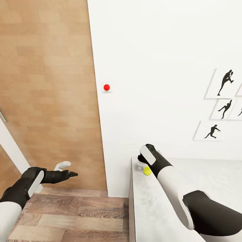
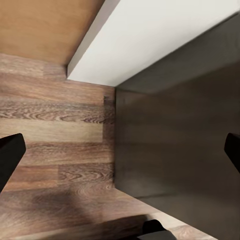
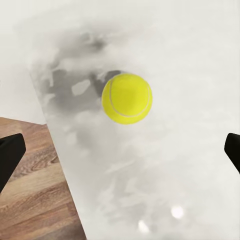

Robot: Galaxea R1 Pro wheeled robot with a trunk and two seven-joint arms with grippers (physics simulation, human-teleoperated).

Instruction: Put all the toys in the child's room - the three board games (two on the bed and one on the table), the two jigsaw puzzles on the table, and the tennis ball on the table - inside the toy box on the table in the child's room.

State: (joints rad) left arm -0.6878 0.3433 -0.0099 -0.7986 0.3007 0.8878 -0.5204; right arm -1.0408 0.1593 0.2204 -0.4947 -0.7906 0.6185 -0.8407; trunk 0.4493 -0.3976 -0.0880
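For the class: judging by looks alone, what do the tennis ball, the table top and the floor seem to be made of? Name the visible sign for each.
Tennis ball: probably felt, matt yellow-green with a pale curved seam.
Table: perhaps polished stone or laminate, given its pale mottled grey sheen with bright glints.
Floor: wood planks or wood-look laminate, showing brown grain and board joints.

Right gripper (image 3: 120, 150), fingers wide apart, above table (image 1: 151, 215) near its corner: ball (image 3: 127, 98) lies ahead between the finger lines, bare tabletop all round it, nothing betw. fingertips and ball. Beyond ball, wall (image 1: 161, 50) closes the far side; table edge drops to floor (image 3: 30, 190) on the inner side. Left gripper (image 1: 71, 174), fingers spread, over floor w/ table's dark side (image 2: 175, 150) just ahead, door (image 1: 47, 84) beyond.
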